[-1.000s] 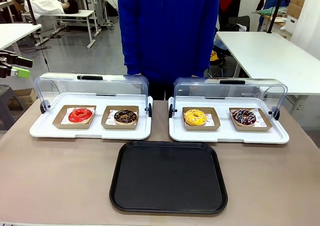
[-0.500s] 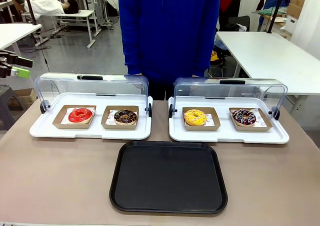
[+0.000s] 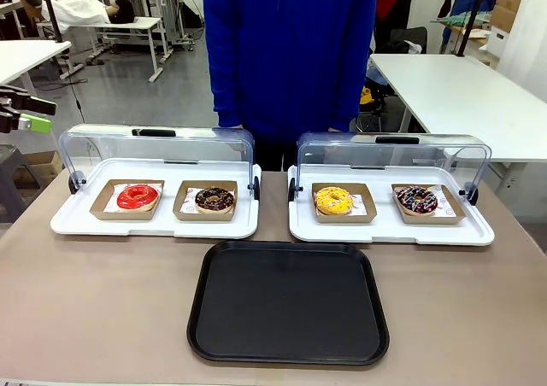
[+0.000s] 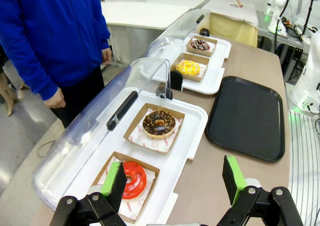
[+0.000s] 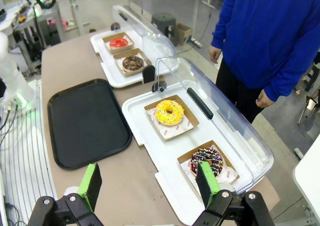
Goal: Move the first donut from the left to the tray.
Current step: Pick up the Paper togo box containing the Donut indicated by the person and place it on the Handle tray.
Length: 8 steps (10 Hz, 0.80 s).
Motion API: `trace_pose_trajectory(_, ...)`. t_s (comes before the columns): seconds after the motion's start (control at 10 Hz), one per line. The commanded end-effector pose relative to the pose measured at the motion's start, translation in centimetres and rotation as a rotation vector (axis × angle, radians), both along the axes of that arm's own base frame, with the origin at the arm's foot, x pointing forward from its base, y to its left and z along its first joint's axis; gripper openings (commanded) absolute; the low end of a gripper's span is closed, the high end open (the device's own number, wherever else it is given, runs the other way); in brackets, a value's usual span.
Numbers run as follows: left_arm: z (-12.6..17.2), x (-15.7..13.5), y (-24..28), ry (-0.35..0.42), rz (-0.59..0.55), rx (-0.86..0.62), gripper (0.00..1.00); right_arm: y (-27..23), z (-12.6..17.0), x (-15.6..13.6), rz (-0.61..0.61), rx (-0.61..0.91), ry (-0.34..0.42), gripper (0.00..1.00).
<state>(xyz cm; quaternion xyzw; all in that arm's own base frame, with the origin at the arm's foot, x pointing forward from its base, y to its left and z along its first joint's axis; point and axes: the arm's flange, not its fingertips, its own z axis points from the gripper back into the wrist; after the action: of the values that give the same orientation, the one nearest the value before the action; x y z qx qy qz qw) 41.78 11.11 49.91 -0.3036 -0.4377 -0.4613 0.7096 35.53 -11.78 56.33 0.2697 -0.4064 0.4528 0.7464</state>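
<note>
1. We see one desk [image 3: 102,301] carrying everything, and one person [image 3: 291,53] in a blue top standing at its far side.
2. One black tray [image 3: 288,305] lies at the near middle of the desk, just in front of the gap between the display trays.
3. Two white display trays, left [image 3: 77,224] and right [image 3: 479,231], sit side by side behind it, each with its clear lid swung up and back.
4. Four brown cardboard trays [image 3: 101,208] sit two to a display tray, each holding one donut.
5. We count four donuts. The red donut [image 3: 138,197] sits in the leftmost cardboard tray, well apart from the black tray. Rightward come a chocolate donut [image 3: 214,200], a yellow donut [image 3: 333,201] and a dark sprinkled donut [image 3: 417,200].
6. There are two pairs of fingers. The left fingers [image 4: 116,180] are spread wide and hold nothing, raised above the red donut's end of the desk. The right fingers [image 5: 91,183] are likewise spread and empty, above the sprinkled donut's end.
</note>
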Motion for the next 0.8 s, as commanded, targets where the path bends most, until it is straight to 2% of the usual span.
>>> trace_pose_trajectory(0.0, 0.02, 0.04, 0.00, -0.004, -0.007, -0.006, 1.00, 0.03, 0.07, 0.27, 0.013, 0.011, -0.028, 1.00)
trace_pose_trajectory(0.7, 0.02, 0.04, 0.00, -0.004, -0.007, -0.006, 1.00, 0.03, 0.07, 0.27, 0.013, 0.011, -0.028, 1.00)
